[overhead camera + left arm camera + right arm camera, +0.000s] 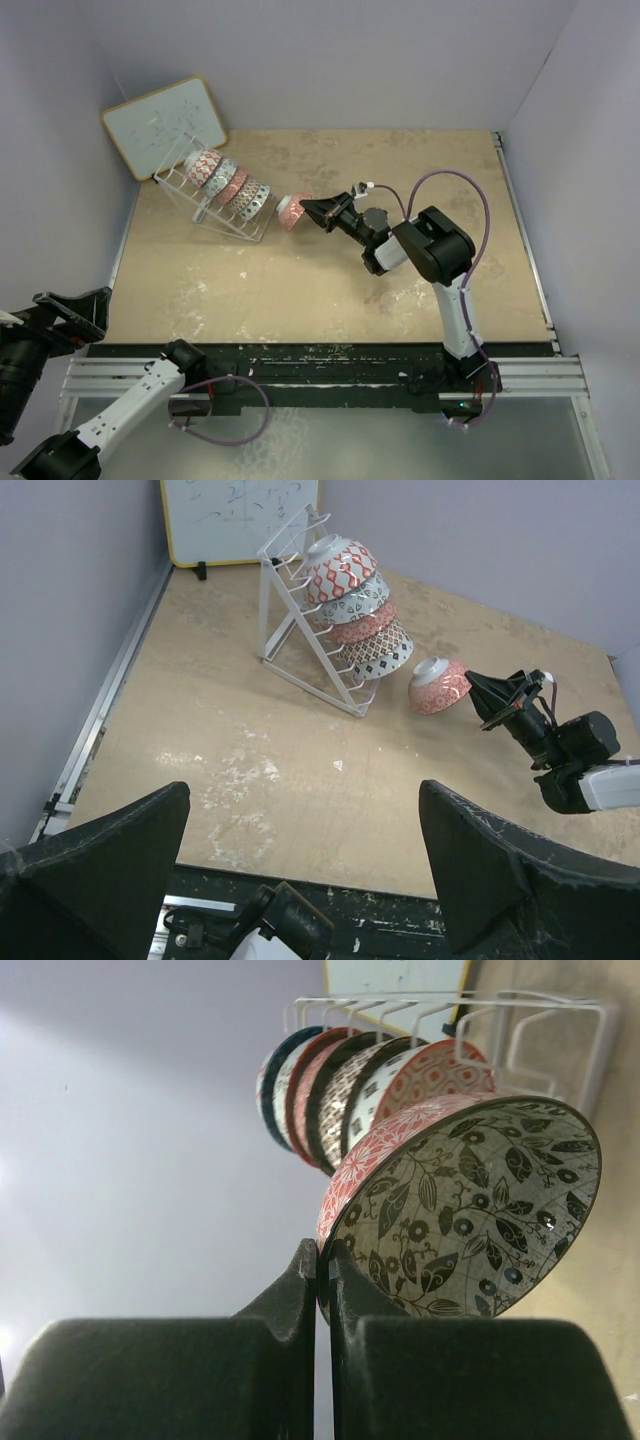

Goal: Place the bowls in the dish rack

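Now pinching the rim of a pink bowl (pixel 470 1210) tightly between the right gripper's (pixel 322 1275) closed fingers, turning its leaf-patterned inside toward the wrist camera. Holding it on edge near the centre of the top view, just beside the lower-right end of the rack (pixel 215 213). Showing the other bowls (pixel 230 183) standing in a row in that rack, upper left, with a whiteboard (pixel 165 125) just behind. Spreading the left gripper's (pixel 305 870) fingers wide at the lower edge of its own view, gripping nothing.
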`<control>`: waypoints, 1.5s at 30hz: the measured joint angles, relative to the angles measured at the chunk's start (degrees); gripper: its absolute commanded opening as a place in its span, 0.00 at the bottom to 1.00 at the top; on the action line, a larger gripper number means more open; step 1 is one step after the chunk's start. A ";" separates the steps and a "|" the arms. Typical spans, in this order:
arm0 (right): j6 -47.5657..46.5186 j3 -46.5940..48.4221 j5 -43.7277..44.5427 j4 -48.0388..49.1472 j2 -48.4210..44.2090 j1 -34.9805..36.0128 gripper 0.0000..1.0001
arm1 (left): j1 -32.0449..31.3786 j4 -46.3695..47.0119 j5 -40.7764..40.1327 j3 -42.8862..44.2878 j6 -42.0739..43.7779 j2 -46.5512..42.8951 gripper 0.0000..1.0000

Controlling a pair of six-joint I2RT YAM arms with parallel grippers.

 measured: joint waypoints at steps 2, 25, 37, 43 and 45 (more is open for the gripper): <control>0.66 0.52 0.72 -0.15 1.33 0.02 0.00 | 0.00 0.00 -0.04 -0.04 0.00 0.00 0.99; 4.83 7.87 2.80 0.13 8.26 2.69 0.00 | 0.00 0.00 -0.39 -1.25 0.00 0.00 0.99; 5.11 2.80 2.12 2.73 8.00 2.21 0.00 | -0.04 0.00 -0.39 -1.25 0.00 0.00 0.99; 5.20 -2.32 -0.15 4.96 6.40 0.46 0.00 | -0.04 0.00 -0.37 -1.60 0.00 0.00 0.99; 5.18 -3.43 -1.07 5.07 5.81 -0.24 0.00 | -0.04 0.02 -0.37 -2.10 0.02 0.00 0.99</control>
